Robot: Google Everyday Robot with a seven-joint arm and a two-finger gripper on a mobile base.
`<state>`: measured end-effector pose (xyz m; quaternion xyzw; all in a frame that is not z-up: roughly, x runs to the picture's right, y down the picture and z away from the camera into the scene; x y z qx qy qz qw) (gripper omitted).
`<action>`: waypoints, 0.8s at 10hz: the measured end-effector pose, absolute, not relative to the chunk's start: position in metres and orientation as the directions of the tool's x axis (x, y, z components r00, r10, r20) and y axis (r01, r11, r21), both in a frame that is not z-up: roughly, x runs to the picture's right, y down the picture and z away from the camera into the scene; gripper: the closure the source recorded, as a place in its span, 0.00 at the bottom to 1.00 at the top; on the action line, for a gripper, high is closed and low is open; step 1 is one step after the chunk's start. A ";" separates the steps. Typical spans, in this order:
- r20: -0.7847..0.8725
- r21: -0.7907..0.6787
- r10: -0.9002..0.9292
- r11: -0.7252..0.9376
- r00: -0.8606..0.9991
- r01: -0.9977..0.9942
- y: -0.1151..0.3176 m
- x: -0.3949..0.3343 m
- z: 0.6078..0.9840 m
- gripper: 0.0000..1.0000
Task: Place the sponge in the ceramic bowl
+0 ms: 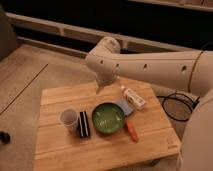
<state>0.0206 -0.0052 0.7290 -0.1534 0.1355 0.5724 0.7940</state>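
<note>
The pincer [98,88] hangs spread wide and empty over the far side of the bench [55,150]. The sponge [124,105] lies flat, lower and nearer me, outside the bowl [108,118], touching its rim on the packet [134,97] side.

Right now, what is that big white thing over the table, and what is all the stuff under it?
That is a robot's arm. At its end is the gripper, a two-finger hand, open and empty above the back of the wooden table. One camera looks down from above. On the table lie a green bowl, a small blue sponge beside it, a white packet, an orange thing, a black block and a white cup. The sponge is meant for the bowl, but is not in it yet.
</note>
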 end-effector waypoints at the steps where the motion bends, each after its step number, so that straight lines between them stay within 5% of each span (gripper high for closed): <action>1: -0.388 -0.088 0.877 0.270 0.283 -0.959 -0.007 0.031 0.740 0.35; 8: -0.369 -0.157 0.919 0.085 0.138 -0.984 0.015 0.127 0.795 0.35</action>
